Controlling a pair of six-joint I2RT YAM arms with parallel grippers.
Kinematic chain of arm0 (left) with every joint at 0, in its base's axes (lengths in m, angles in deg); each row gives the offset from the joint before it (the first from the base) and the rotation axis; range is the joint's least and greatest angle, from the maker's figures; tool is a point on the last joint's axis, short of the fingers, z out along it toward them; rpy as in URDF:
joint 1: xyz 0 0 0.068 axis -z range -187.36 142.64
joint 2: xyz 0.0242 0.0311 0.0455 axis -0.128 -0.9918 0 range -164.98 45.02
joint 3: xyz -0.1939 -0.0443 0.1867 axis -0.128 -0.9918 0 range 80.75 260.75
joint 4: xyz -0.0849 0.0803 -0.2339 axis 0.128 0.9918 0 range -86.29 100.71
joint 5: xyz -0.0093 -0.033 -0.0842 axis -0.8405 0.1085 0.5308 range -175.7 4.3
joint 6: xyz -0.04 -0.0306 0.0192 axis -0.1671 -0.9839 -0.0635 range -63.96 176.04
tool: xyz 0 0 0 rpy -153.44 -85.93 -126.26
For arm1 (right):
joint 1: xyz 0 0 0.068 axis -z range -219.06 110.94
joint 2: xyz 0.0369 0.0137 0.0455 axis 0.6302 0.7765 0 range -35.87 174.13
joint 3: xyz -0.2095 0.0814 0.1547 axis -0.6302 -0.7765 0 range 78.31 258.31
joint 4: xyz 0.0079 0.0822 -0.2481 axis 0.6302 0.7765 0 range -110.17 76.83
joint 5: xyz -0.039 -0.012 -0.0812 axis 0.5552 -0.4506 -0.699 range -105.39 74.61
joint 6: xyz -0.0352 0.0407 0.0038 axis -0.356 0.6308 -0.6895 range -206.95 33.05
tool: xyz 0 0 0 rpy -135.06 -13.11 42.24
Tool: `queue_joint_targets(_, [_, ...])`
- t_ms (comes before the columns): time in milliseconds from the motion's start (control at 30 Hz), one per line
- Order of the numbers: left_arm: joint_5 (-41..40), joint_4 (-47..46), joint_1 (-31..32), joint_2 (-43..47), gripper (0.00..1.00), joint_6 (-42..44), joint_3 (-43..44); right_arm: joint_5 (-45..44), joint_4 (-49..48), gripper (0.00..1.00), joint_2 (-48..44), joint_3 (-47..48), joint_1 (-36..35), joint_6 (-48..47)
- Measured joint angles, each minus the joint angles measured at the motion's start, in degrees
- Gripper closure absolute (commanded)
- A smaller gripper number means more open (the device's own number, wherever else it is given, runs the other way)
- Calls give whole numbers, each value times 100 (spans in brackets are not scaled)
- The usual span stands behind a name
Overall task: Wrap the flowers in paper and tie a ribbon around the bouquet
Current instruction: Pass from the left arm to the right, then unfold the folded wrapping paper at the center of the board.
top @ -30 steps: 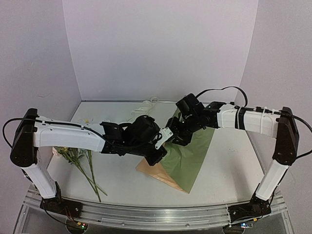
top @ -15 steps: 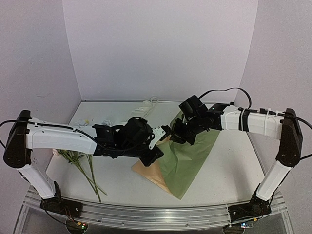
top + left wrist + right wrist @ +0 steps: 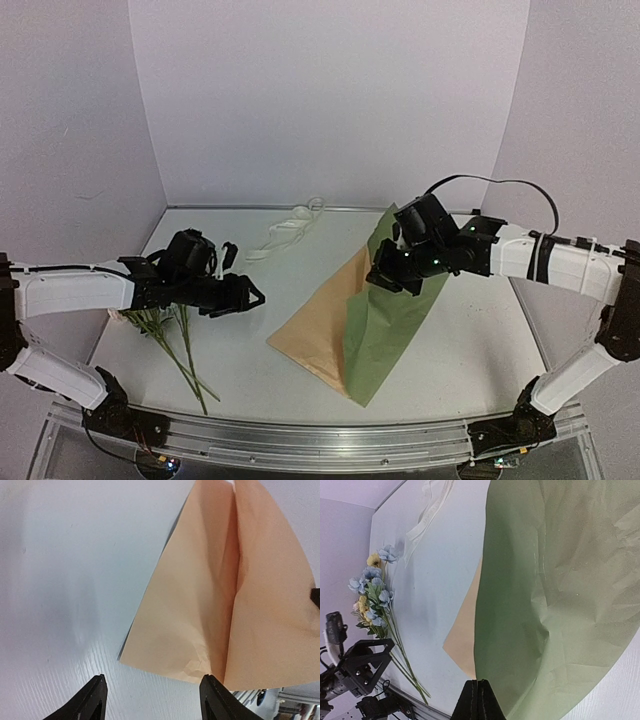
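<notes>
- Top view: the paper [image 3: 390, 320] lay right of the table's [image 3: 480, 340] centre. Its green face was folded over, and the tan reverse showed as a flap toward 8 o'clock.
- The right gripper [image 3: 385, 278] was at the paper's 12 o'clock end, pinched shut on its raised edge, so the sheet sloped up from the table to the fingers.
- The left gripper [image 3: 240, 278] was at 9 o'clock of the paper, apart from it, with its jaws spread and nothing between them.
- The flowers [image 3: 160, 322] lay at the table's 8 o'clock, partly under the left arm, stems pointing toward 5 o'clock.
- The ribbon [image 3: 285, 228] lay loose near the back edge, at about 11 o'clock.
- Left wrist view: the left gripper [image 3: 155, 702] stood wide and empty over the table [image 3: 60, 580]. The paper's [image 3: 215, 590] tan side, with a crease, was ahead.
- Right wrist view: the right gripper [image 3: 479, 697] was closed on the edge of the paper [image 3: 560, 580]. The flowers [image 3: 372, 592] were at 9 o'clock and the ribbon [image 3: 427, 507] at 11 o'clock.
</notes>
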Motion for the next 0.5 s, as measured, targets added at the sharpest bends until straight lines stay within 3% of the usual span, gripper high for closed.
queue_joint_targets(200, [560, -293, -78, -94, 33, -1395, -707, -184, -57, 100, -302, -326, -119, -7])
queue_joint_targets(500, [999, -1809, -78, -597, 33, -3103, -1559, -511, -146, 100, -923, -889, -236, -2])
